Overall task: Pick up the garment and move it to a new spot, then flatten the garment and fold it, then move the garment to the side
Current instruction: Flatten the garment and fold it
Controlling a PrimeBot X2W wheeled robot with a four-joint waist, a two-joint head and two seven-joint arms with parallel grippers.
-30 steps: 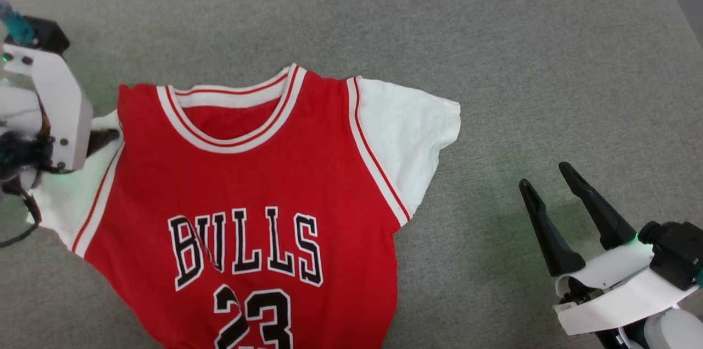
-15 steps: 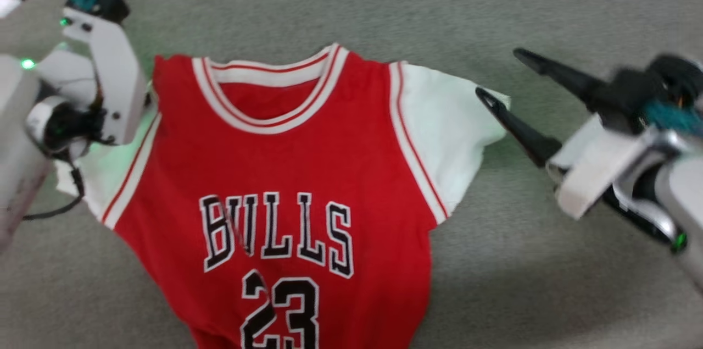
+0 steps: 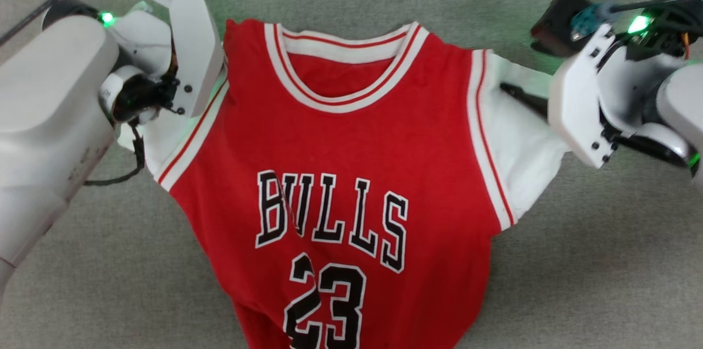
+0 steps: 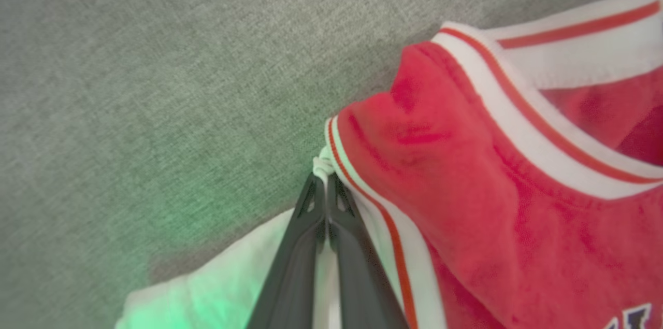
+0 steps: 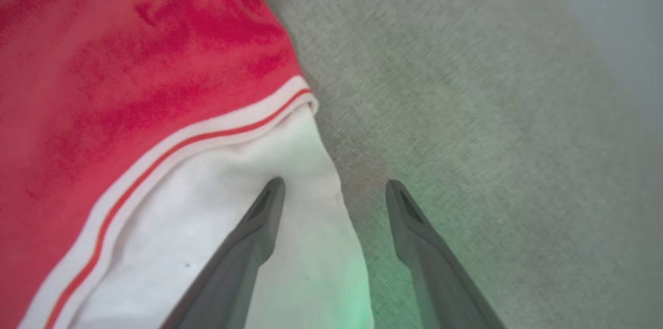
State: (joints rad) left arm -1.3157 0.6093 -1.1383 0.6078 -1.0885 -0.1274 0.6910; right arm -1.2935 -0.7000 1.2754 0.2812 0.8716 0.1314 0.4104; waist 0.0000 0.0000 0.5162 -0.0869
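Garment (image 3: pixel 351 134) sleeve pinched in L gripper (image 4: pixel 325 182), R gripper (image 5: pixel 335 185) astride sleeve

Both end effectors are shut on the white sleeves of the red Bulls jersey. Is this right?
Not quite. The left end effector is shut on a sleeve of the jersey, but the right end effector is open: the right wrist view shows its fingers apart, astride the other sleeve's edge.

One garment (image 3: pixel 351 145) lies on one grey fabric surface (image 3: pixel 604 283) — a single red jersey with two white sleeves (image 3: pixel 522 156). There are two grippers — one left gripper (image 4: pixel 326 184), one right gripper (image 5: pixel 335 186), each with two dark fingers (image 5: pixel 248 246).
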